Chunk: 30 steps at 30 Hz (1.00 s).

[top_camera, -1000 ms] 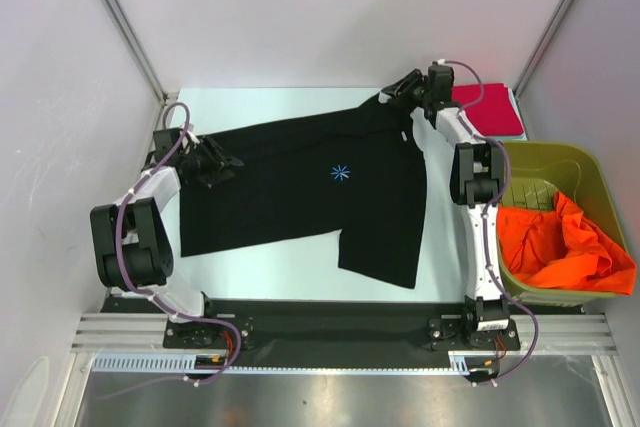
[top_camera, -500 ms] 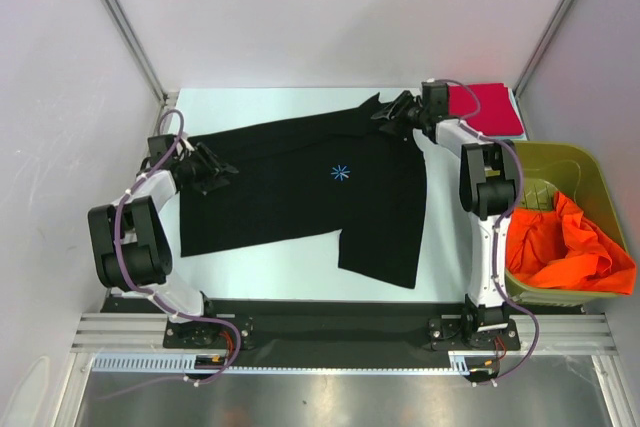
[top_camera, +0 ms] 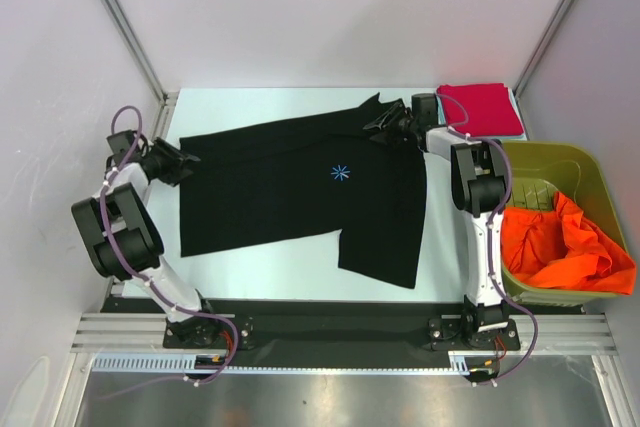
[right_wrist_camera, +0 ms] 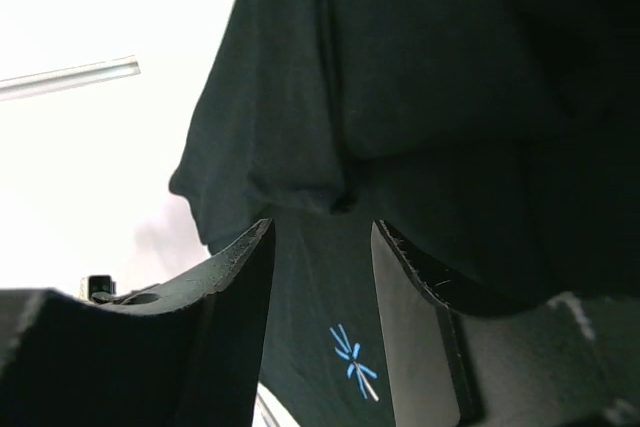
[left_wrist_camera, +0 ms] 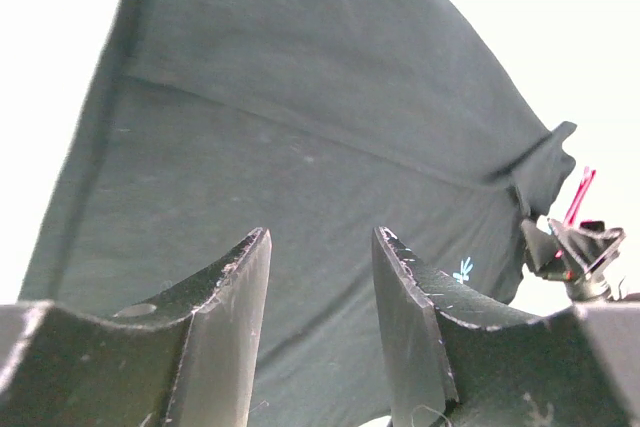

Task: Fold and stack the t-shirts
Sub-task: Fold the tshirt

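The black t-shirt [top_camera: 300, 182] lies spread flat on the table, its blue asterisk mark [top_camera: 340, 173] facing up. My left gripper [top_camera: 176, 161] is open and empty just off the shirt's left edge; in the left wrist view [left_wrist_camera: 320, 237] the shirt [left_wrist_camera: 300, 127] stretches away ahead of it. My right gripper [top_camera: 384, 120] is open at the shirt's far right corner, over bunched cloth; in the right wrist view [right_wrist_camera: 320, 227] dark cloth [right_wrist_camera: 420, 77] and the mark [right_wrist_camera: 353, 362] show beyond it. A folded red t-shirt [top_camera: 483, 109] lies at the back right. The orange t-shirt [top_camera: 565, 247] is heaped in the bin.
The olive-green bin [top_camera: 560, 152] stands at the right edge of the table beside the right arm. White walls and metal frame posts [top_camera: 120, 17] close in the back and sides. A black rail [top_camera: 320, 322] runs along the near edge.
My left gripper has drawn back leftward off the shirt's left edge, which now lies flat. My right gripper has moved left and lower onto the shirt's far right corner.
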Motion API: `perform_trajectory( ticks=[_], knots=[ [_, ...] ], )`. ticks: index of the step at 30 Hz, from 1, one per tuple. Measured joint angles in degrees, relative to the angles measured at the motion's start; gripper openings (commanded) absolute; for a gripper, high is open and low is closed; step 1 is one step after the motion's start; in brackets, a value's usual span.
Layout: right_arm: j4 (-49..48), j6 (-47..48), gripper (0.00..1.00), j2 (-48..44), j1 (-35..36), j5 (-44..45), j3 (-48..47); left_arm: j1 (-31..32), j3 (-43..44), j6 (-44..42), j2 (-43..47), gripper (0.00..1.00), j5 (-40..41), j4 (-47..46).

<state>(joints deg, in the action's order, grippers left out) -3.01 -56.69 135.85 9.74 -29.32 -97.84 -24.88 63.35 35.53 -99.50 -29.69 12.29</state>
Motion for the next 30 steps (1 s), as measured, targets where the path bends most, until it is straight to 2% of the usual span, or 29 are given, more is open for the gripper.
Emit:
perform_trajectory(
  ticks=[10, 16, 17, 21, 30],
  knots=[
    [-3.5, -3.3, 0.4, 3.19, 0.17, -0.37, -0.33, -2.03, 0.85, 0.52, -2.99, 0.51, -0.09, 0.07],
    [-4.94, -5.03, 0.31, 5.14, 0.33, -0.59, -2.08, -3.02, 2.1, 0.52, -3.93, 0.5, -0.28, 0.31],
    [-5.05, -5.27, 0.23, 5.42, 0.33, -0.63, -2.4, -3.08, 2.34, 0.52, -4.0, 0.51, -0.28, 0.31],
    [-4.94, -6.12, 0.04, 6.01, 0.33, -1.14, -2.99, -3.26, 3.34, 0.55, -4.55, 0.52, -0.48, 0.02],
    [-2.64, -6.05, 0.0, 1.33, 1.25, -1.55, 0.02, -3.28, 5.81, 2.03, -9.73, 0.52, -1.18, -2.93]
  ],
)
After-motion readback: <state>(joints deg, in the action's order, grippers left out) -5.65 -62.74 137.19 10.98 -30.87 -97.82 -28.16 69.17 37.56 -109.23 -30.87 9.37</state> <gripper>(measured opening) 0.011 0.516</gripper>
